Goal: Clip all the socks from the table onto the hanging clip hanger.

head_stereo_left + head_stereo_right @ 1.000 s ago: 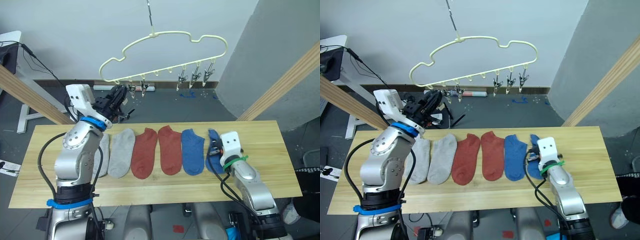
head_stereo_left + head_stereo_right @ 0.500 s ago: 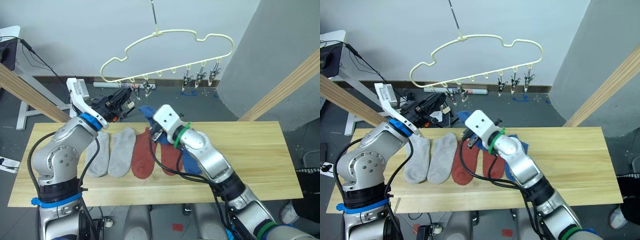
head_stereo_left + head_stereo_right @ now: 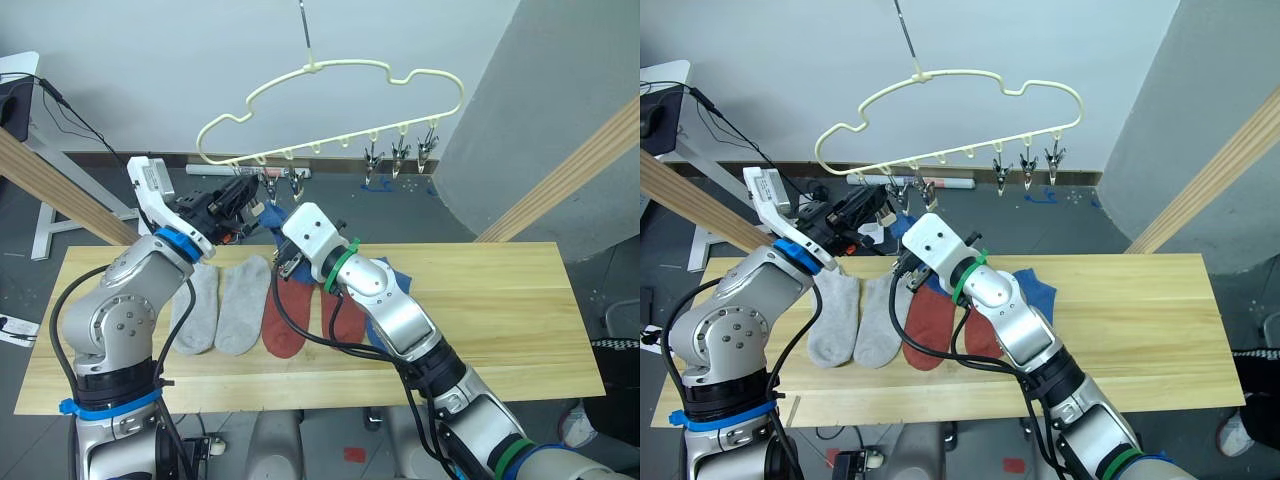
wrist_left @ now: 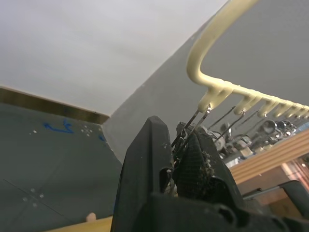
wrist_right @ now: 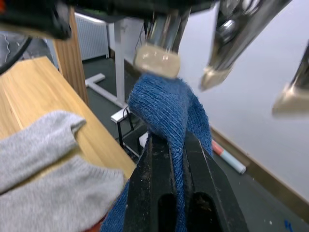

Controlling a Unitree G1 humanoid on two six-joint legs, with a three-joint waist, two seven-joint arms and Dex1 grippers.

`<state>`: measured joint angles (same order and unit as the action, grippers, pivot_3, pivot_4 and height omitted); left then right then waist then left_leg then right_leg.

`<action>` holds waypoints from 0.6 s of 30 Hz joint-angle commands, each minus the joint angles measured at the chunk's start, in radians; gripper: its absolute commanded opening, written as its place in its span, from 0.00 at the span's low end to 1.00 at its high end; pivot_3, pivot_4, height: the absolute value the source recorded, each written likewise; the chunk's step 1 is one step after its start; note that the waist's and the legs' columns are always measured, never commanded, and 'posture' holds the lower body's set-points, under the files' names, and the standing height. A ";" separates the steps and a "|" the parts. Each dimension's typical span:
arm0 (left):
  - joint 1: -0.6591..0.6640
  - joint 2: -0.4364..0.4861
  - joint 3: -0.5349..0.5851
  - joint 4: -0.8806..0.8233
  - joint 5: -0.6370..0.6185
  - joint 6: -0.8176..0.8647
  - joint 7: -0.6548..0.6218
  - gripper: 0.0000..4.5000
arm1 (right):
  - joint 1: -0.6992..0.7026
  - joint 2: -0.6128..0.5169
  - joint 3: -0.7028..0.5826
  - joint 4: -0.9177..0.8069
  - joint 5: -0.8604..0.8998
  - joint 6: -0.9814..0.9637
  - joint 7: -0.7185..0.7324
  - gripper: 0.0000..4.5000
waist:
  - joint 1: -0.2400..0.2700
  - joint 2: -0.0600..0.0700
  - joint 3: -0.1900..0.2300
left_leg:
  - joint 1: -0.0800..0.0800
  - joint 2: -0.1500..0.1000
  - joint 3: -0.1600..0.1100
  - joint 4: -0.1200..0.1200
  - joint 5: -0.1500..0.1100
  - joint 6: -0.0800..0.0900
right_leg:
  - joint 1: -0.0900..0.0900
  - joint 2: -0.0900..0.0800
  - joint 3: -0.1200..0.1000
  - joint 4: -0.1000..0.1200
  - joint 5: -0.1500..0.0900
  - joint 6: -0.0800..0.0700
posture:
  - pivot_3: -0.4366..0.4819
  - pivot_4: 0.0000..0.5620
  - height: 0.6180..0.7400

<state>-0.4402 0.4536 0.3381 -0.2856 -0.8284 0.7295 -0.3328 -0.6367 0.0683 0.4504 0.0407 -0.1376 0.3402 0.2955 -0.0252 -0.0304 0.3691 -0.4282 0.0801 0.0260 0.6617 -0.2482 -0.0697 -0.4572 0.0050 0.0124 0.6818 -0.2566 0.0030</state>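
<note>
Right hand (image 5: pixel 176 159) pinches blue sock (image 5: pixel 166 104), raised just under clip (image 5: pixel 157 58). Left hand (image 4: pixel 176 150) squeezes that clip on clip hanger (image 3: pixel 330 85), likely spreading it for sock.

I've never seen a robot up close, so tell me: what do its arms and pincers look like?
Both arms are rounded silver-grey metal shells with loose black cables. The left arm has blue bands; the right arm has green ones. Each wrist carries a white boxy block. The left pincer and right pincer each have two black fingers.
</note>
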 commanded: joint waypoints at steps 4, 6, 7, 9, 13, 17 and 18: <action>0.005 -0.011 -0.003 -0.034 0.041 -0.059 0.018 0.06 | 0.041 0.015 0.013 -0.090 -0.009 0.013 -0.003 0.00 | 0.000 0.000 0.000 | 0.000 0.000 0.000 0.000 0.000 0.000 | 0.000 0.000 0.000 0.000 0.001 -0.001 | 0.48 0.66 0.68; 0.008 -0.012 -0.006 -0.034 0.044 -0.064 0.021 0.06 | 0.051 0.022 0.015 -0.101 -0.006 0.017 -0.004 0.00 | 0.000 0.000 0.000 | 0.000 0.000 0.000 0.000 0.000 0.000 | 0.000 0.000 0.000 0.000 0.001 -0.002 | 0.48 0.66 0.68; 0.010 -0.016 -0.007 -0.037 0.043 -0.064 0.025 0.06 | 0.053 0.029 0.018 -0.102 -0.004 0.018 -0.005 0.00 | 0.000 0.000 0.000 | 0.000 0.000 0.000 0.000 0.000 0.000 | 0.000 0.000 0.000 0.000 0.001 -0.002 | 0.47 0.66 0.68; 0.015 -0.025 -0.010 -0.045 0.041 -0.061 0.033 0.06 | 0.052 0.044 0.022 -0.096 -0.002 0.020 -0.008 0.00 | 0.000 0.000 0.000 | 0.000 0.000 0.000 0.000 0.000 0.000 | 0.000 0.000 0.000 0.000 0.001 -0.002 | 0.48 0.65 0.68; 0.020 -0.035 -0.011 -0.059 0.030 -0.051 0.046 0.06 | 0.040 0.074 0.015 -0.065 -0.002 0.016 -0.019 0.00 | -0.001 0.000 0.000 | 0.000 0.000 0.000 0.000 0.000 0.000 | 0.000 0.000 0.000 0.000 0.001 -0.002 | 0.48 0.65 0.68; 0.023 -0.039 -0.006 -0.065 0.020 -0.039 0.060 0.06 | 0.024 0.093 0.011 -0.032 -0.005 0.004 -0.025 0.00 | 0.000 0.000 0.000 | 0.000 0.000 0.000 0.000 0.000 0.000 | 0.000 0.000 0.000 0.000 0.002 -0.002 | 0.48 0.65 0.68; 0.024 -0.039 -0.005 -0.068 0.018 -0.038 0.061 0.06 | 0.020 0.098 0.009 -0.026 -0.004 0.000 -0.027 0.00 | 0.000 0.000 0.000 | 0.000 0.000 0.000 0.001 0.000 0.000 | 0.000 0.000 0.000 0.000 0.002 -0.002 | 0.48 0.65 0.68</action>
<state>-0.4259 0.4151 0.3204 -0.3106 -0.7924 0.6899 -0.2745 -0.6020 0.1342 0.4541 0.0266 -0.1385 0.3613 0.2771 -0.0253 -0.0309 0.3688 -0.4284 0.0799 0.0257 0.6623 -0.2482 -0.0696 -0.4571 0.0050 0.0121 0.6822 -0.2551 0.0006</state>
